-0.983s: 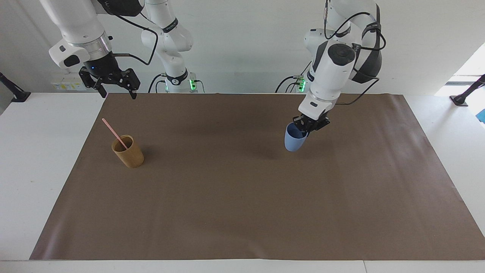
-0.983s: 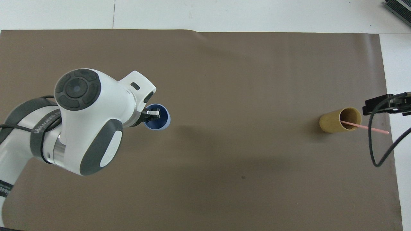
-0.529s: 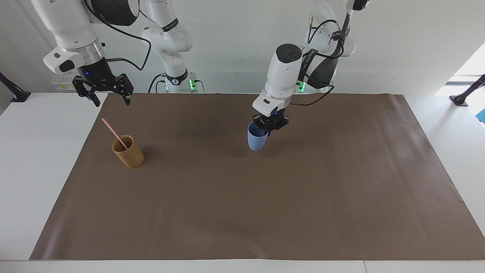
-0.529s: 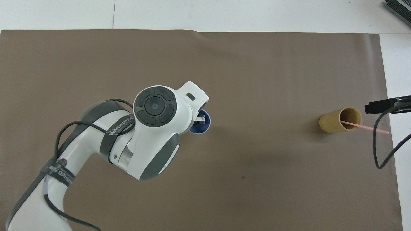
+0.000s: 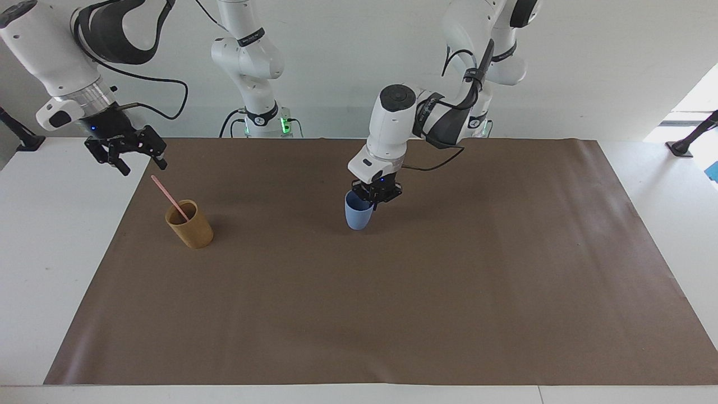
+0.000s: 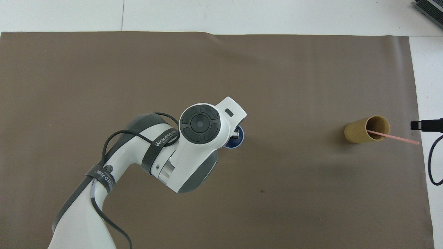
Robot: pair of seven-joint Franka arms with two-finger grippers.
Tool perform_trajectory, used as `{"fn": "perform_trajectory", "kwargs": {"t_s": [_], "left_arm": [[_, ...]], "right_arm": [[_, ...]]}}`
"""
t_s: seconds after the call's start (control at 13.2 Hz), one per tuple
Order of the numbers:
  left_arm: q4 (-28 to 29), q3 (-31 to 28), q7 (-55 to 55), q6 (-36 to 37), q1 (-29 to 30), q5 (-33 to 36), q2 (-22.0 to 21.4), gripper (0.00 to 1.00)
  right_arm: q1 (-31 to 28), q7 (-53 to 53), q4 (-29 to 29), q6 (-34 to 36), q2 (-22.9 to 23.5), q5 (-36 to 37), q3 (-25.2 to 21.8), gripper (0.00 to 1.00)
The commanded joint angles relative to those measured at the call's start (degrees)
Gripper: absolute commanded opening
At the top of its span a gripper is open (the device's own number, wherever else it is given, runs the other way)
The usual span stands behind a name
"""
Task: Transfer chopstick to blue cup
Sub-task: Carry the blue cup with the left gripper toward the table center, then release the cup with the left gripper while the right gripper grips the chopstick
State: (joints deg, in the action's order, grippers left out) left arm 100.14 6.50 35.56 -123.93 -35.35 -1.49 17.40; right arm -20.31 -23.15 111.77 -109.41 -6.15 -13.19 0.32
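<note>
My left gripper (image 5: 374, 194) is shut on the rim of the light-blue cup (image 5: 357, 216) and holds it upright near the middle of the brown mat, at or just above the surface. In the overhead view the left arm covers most of the blue cup (image 6: 238, 141). The pale-pink chopstick (image 5: 168, 195) leans in the tan cup (image 5: 190, 226) toward the right arm's end of the table; its top sticks out past the rim (image 6: 401, 139). My right gripper (image 5: 127, 155) is open and empty, in the air over the mat's edge beside the chopstick's top.
The brown mat (image 5: 392, 314) covers most of the white table (image 5: 50, 235). The tan cup (image 6: 363, 130) stands near the mat's edge at the right arm's end. Only the right gripper's tip (image 6: 426, 125) shows in the overhead view.
My left gripper has carried the blue cup along the mat toward the right arm's end, to about the middle. My right gripper has moved down and outward, away from the mat.
</note>
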Motion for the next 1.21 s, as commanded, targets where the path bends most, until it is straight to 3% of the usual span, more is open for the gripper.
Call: {"fn": "perform_trajectory", "kwargs": {"t_s": [0.0,0.15,0.38,0.53,0.6,0.76,1.13], "left_arm": [[-0.7,-1.0,0.9,-1.1,-1.5,0.9,1.1,0.0],[-0.6,-1.0,1.0,-1.1,-2.3,0.9,2.0,0.0],[0.8,-1.0,1.0,-1.2,-2.2,0.9,1.9,0.0],[0.8,-1.0,1.0,-1.2,-2.2,0.9,2.3,0.0],[0.9,-1.0,1.0,-1.2,-2.1,0.9,2.4,0.0],[1.0,-1.0,1.0,-1.3,-2.1,0.9,2.4,0.0],[1.0,-1.0,1.0,-2.0,-1.5,0.9,2.6,0.0]], "right_arm": [[-0.8,-2.0,8.1,-5.0,-2.0,-1.8,-1.5,1.0],[-2.1,-2.0,11.8,-7.4,-1.8,-1.8,-1.6,0.97],[-1.9,-2.1,12.1,-7.6,-2.0,-4.0,-1.6,0.69],[-1.6,-2.1,12.1,-7.4,-1.9,-4.5,-1.5,0.29],[-1.6,-2.3,12.1,-7.1,-1.9,-4.7,-1.5,0.14],[-1.7,-2.5,12.0,-7.0,-1.9,-4.7,-1.5,0.01],[-1.5,-2.4,9.9,-6.7,-0.6,-9.0,-1.4,0.0]]}}
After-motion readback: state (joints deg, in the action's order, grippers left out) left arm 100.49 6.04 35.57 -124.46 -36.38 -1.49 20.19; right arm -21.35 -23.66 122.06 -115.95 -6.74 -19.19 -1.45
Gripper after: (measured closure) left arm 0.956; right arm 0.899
